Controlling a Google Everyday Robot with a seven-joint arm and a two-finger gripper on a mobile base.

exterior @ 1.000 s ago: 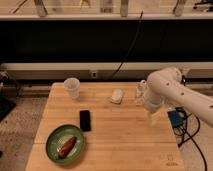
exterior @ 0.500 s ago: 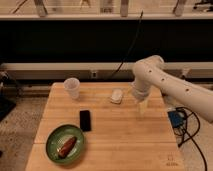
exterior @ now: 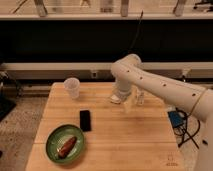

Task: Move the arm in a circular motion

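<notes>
The glossy white arm (exterior: 160, 85) with small dark dots reaches in from the right edge over the back of the wooden table (exterior: 105, 145). Its elbow bends at the back centre and the forearm points down. The gripper (exterior: 131, 105) is the pale tapered tip hanging well above the table top, right of centre. It hangs next to a small white object (exterior: 116, 98) that is partly hidden behind the arm.
A clear plastic cup (exterior: 72, 88) stands at the back left. A black phone (exterior: 85, 120) lies left of centre. A green plate (exterior: 65, 143) with a brown food item sits at the front left. A blue box (exterior: 176, 119) and cables lie on the floor at the right.
The arm has swung to the left over the last second; its elbow and the tip have moved from the table's right side toward the back centre.
</notes>
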